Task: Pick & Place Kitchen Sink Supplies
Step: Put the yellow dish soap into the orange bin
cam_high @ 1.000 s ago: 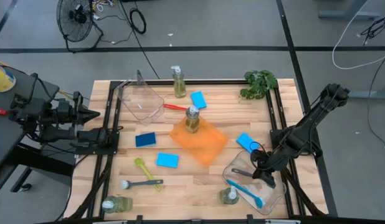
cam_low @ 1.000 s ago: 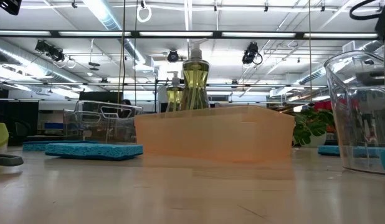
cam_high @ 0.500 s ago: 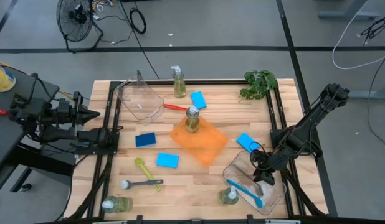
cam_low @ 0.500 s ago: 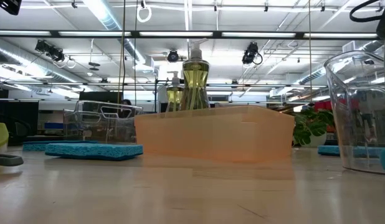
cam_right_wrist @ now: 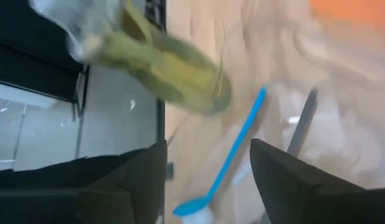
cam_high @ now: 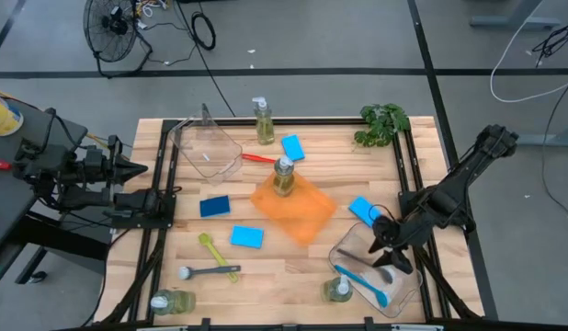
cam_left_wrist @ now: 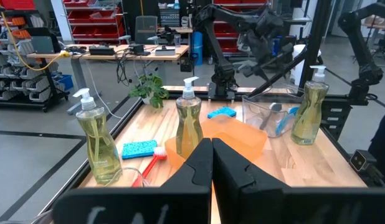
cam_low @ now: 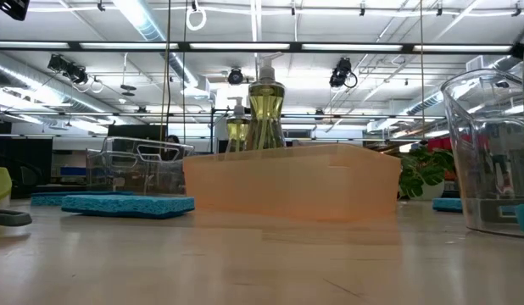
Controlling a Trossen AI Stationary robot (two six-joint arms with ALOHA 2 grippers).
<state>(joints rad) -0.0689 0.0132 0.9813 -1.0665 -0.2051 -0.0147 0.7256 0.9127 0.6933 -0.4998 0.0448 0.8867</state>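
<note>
My right gripper stands open over the clear bin at the table's near right. On the bin's bottom lie a blue brush and a grey brush. A soap bottle stands upright just left of the bin. My left gripper waits shut at the table's left edge. Other soap bottles, blue sponges, a red brush and a yellow-green brush lie about the table.
An orange bin lies mid-table with a soap bottle at its far edge. A second clear bin stands at the far left and a green plant at the far right. A grey white-headed brush lies at the near left.
My right gripper has opened over the near-right bin and risen a little, drawing back toward the far edge. The grey brush now lies loose in the bin beside the blue one.
</note>
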